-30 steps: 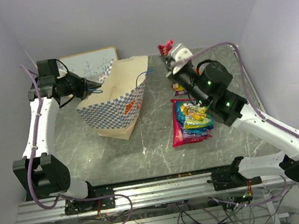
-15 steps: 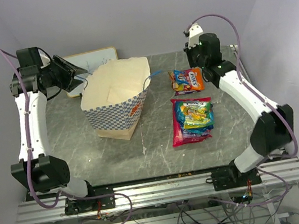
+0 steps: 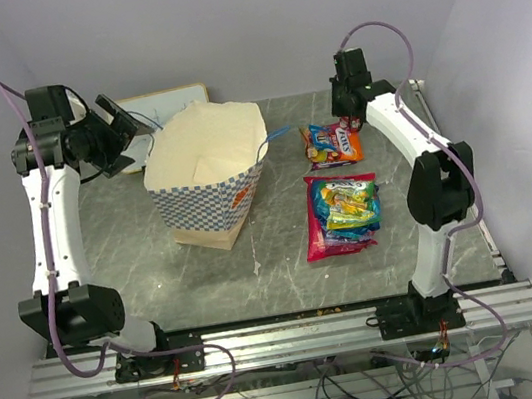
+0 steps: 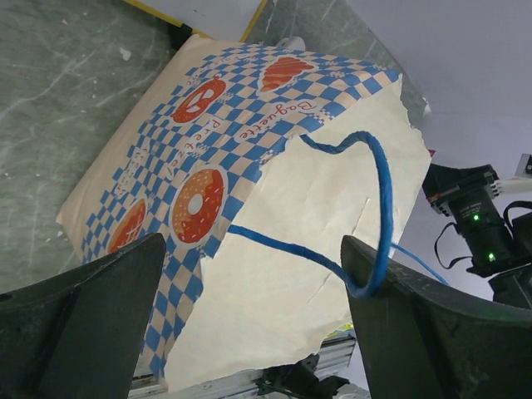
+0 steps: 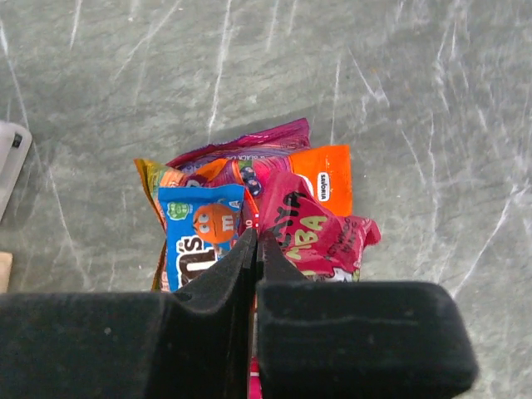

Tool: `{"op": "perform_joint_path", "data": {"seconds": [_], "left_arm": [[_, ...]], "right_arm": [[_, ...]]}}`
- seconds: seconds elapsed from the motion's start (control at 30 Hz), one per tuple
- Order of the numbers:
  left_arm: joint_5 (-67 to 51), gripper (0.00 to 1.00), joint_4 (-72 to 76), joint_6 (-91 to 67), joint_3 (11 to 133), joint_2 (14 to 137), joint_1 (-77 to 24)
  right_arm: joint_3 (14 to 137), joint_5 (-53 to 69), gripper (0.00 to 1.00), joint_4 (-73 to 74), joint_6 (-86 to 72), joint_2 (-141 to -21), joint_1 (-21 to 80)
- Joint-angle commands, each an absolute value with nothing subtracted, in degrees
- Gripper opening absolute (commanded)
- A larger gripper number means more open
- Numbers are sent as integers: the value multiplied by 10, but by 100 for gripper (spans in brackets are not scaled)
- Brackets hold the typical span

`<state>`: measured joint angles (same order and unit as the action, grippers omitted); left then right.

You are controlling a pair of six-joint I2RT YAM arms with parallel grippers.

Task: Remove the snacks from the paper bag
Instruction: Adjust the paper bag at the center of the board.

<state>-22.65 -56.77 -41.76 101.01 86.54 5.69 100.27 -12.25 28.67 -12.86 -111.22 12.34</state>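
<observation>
The paper bag (image 3: 206, 194) stands upright and open at the table's middle left, its checked side (image 4: 191, 191) filling the left wrist view. My left gripper (image 3: 137, 131) (image 4: 252, 241) hangs open by the bag's back-left rim, and the blue cord handle (image 4: 378, 208) loops against its right finger. Snacks lie right of the bag: a large pink-red packet (image 3: 344, 209) and a small pile (image 3: 331, 144). My right gripper (image 3: 350, 123) (image 5: 256, 237) hovers over that pile, shut on a crumpled pink packet (image 5: 320, 233), beside a blue packet (image 5: 199, 233) and an orange one (image 5: 332, 179).
A white framed writing board (image 3: 165, 104) lies behind the bag at the back left. A small white block (image 5: 10, 154) shows at the left edge of the right wrist view. The right arm is folded upright along the table's right side.
My left gripper has opened and let go of the bag's blue cord handle; the bag now stands wider open. The right arm has pulled back from mid-table to the back right.
</observation>
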Motion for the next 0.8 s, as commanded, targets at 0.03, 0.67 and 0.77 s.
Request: {"op": "perform_joint_path", "data": {"seconds": [0.03,0.67,0.77], "left_arm": [[-190,96,-613,-369,1057,843,62],[-208,95,-627,-347,1044,798,62],[-207,95,-632,-344,1048,793,62]], "right_arm": [[1038,-144,0,356,-233,-1143,122],[1024,-28,6,325,-246,-1195,129],[1029,-31,17,326,-244,-1194,129]]}}
